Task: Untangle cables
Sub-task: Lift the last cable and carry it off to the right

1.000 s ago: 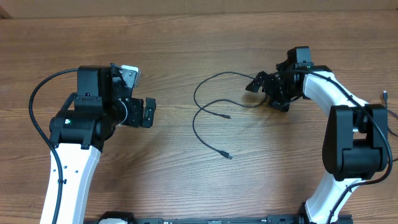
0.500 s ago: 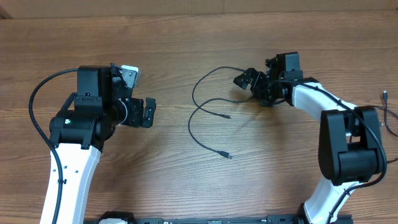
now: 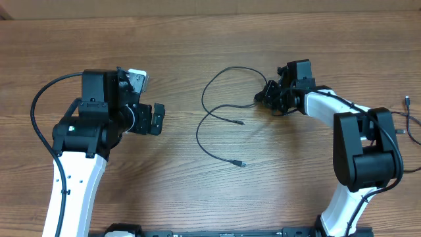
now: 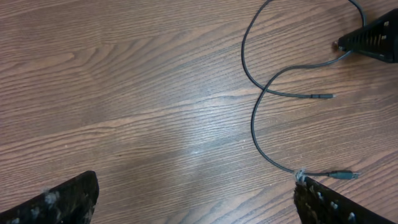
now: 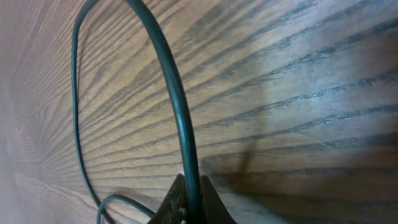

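The tabletop [image 3: 197,197] is brown wood with lines running across it. Nearly all of it is bare.

The cable is thin and black. It lies near the middle of the overhead view, a bit to the right. One end makes a big loop up toward the top, comes down the left side, and ends in a small plug [image 3: 242,123]. The other end bends down and to the right and ends in a second plug [image 3: 242,164], lower in the picture. The cable crosses itself on the left side of the loop. In the left wrist view, the cable lies flat on the wood in the right half of the picture.

The right gripper [image 3: 265,95] is at the right end of the cable, in the upper right part of the overhead view. It is low by the wood. In the right wrist view, the right gripper [image 5: 189,205] is pinched tight on a cable [image 5: 177,106], which curves up and away from the tips.

The left gripper [image 3: 160,118] is on the left side, well apart from the cable. Its fingers [image 4: 68,199] sit far apart in the bottom corners of the left wrist view, so it is spread wide and holds nothing.
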